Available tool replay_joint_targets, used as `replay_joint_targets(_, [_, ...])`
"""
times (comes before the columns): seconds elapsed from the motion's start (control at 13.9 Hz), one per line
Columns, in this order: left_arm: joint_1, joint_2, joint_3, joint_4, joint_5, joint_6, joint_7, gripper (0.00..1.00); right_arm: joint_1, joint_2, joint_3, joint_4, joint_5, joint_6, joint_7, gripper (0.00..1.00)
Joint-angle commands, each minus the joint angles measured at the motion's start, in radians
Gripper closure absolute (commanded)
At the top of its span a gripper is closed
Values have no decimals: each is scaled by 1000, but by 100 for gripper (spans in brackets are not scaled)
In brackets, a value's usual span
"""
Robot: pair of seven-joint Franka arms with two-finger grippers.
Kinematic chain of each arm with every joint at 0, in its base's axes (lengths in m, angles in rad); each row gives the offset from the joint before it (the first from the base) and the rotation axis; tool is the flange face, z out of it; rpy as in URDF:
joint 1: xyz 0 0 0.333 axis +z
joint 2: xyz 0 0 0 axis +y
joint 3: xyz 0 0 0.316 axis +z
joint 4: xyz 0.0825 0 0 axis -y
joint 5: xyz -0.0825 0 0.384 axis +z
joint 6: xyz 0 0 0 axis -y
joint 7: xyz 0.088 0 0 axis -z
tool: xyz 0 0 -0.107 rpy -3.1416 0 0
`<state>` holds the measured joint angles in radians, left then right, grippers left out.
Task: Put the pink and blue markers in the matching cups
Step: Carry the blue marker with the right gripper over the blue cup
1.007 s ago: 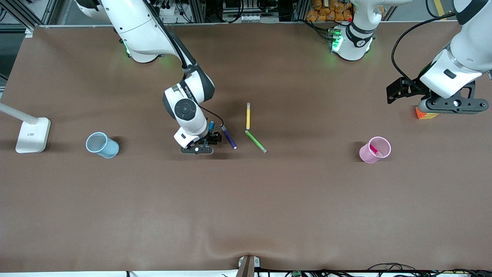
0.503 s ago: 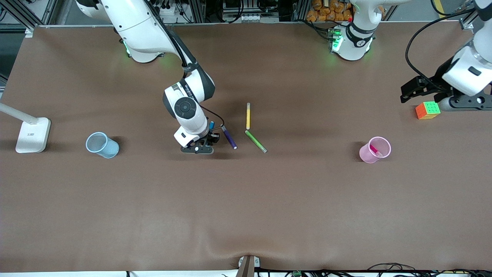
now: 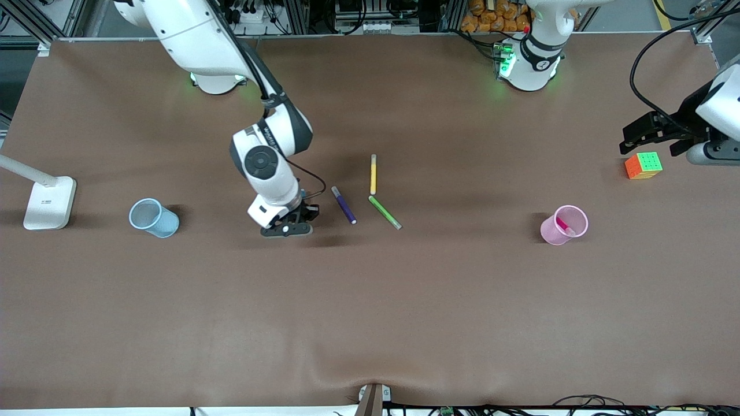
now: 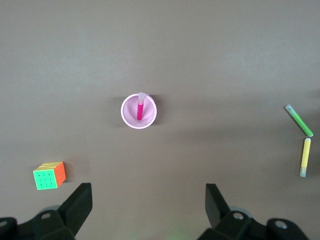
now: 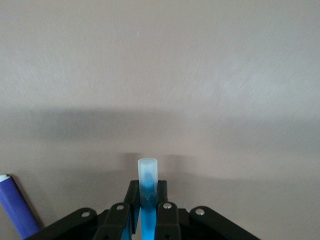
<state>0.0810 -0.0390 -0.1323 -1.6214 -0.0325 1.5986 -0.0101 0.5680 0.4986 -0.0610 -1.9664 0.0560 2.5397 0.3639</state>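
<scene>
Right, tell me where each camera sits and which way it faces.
Front view: high across the table, facing both arms; right tool and left tool show.
Left wrist view: looks down on the pink cup holding the pink marker; its open fingers show.
Right wrist view: looks down at the table; its tool grips the blue marker.
Front and left wrist views share the cube.

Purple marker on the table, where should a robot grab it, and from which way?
Grip the purple marker around its middle, coming straight down from above. It lies flat and slanted on the table, so the tool should close across its thin body. The right tool, shut on the blue marker, hangs beside it.
</scene>
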Motion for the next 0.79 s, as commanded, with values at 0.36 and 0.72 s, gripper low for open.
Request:
replay_joint_targets(0.36, [8,-7,-9,21,-14,-12,15,0,-223,-143,15,1,-11,-71,-491,100])
replay_joint_targets(0.72, [0,-1,-1,21,-14,-22,16,0,-336,-247,17,1,-5,-137,-805,100])
